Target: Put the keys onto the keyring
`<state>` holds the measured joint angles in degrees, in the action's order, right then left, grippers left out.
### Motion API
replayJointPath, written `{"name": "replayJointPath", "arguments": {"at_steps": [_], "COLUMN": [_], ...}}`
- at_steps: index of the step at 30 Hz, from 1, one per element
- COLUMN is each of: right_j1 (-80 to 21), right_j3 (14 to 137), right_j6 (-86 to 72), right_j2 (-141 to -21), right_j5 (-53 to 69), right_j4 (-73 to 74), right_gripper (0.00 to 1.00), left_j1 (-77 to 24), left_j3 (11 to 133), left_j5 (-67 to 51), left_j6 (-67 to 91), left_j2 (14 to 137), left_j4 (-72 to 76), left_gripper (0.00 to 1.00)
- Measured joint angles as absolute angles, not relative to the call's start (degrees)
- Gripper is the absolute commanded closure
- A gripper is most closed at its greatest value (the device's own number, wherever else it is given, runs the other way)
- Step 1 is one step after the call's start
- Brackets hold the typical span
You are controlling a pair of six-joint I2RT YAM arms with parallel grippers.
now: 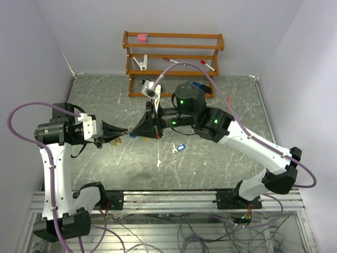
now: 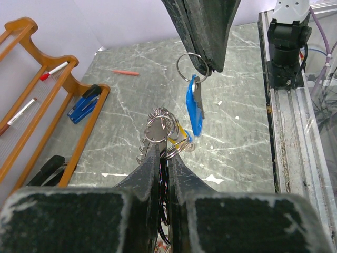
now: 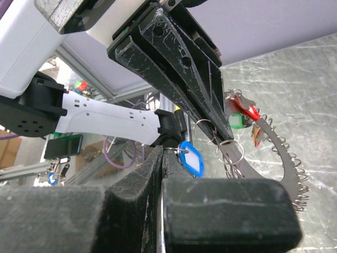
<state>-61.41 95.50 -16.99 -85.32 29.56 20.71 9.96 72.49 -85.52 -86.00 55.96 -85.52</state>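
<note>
Fingers of the left gripper (image 1: 124,133) reach in from the left, closed tight on the keyring (image 3: 280,154), which is held up off the table (image 1: 105,100) with its toothed silver band sticking out past the fingertips. Small wire loops line the rim of the band. Keys hang from it just beside the fingers, one with a red tag (image 3: 245,110) and one with a green tag (image 3: 235,122). Just to the right, tip to tip with the left one, the right gripper (image 1: 133,131) points back toward the left. Its fingers are pressed together, gripping a blue-tagged key (image 2: 196,108) by its loop, so the tag dangles below the fingertips. The tag hangs close beside the keyring, though whether the two touch cannot be told. Further right, a white scrap (image 1: 159,164) lies on the table, and past it a second blue-tagged key (image 1: 179,148) lies flat, well apart from both grippers. At the back stands a wooden rack (image 1: 174,47) with a blue stapler (image 2: 84,104) on its lowest shelf, and a red pen (image 2: 125,72) lies on the table near it
</note>
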Motion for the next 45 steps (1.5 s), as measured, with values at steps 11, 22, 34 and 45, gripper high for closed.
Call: {"name": "replayJointPath", "arguments": {"at_steps": [11, 22, 34, 45], "right_j1": [-60.9, -58.0, -57.6, -55.0], "right_j3": [91.8, 90.1, 88.0, 74.7], "right_j6": [-19.1, -19.7, -24.5, -20.5], "right_j2": [-85.3, -85.0, -85.8, -76.2], "right_j5": [32.6, 28.8, 34.7, 13.9], "right_j4": [17.9, 20.4, 13.5, 24.4], "right_gripper": [1.00, 1.00, 1.00, 0.56], "left_j1": [9.9, 9.9, 9.9, 19.4], "left_j3": [72.1, 71.4, 71.0, 64.6], "left_j5": [-85.6, -85.6, -85.7, -86.2], "left_j6": [-89.8, -92.8, -93.2, -96.9], "left_j2": [56.1, 64.2, 58.2, 71.0], "left_j4": [-85.6, -85.6, -85.7, -86.1], "left_gripper": [0.93, 0.93, 0.93, 0.93]}}
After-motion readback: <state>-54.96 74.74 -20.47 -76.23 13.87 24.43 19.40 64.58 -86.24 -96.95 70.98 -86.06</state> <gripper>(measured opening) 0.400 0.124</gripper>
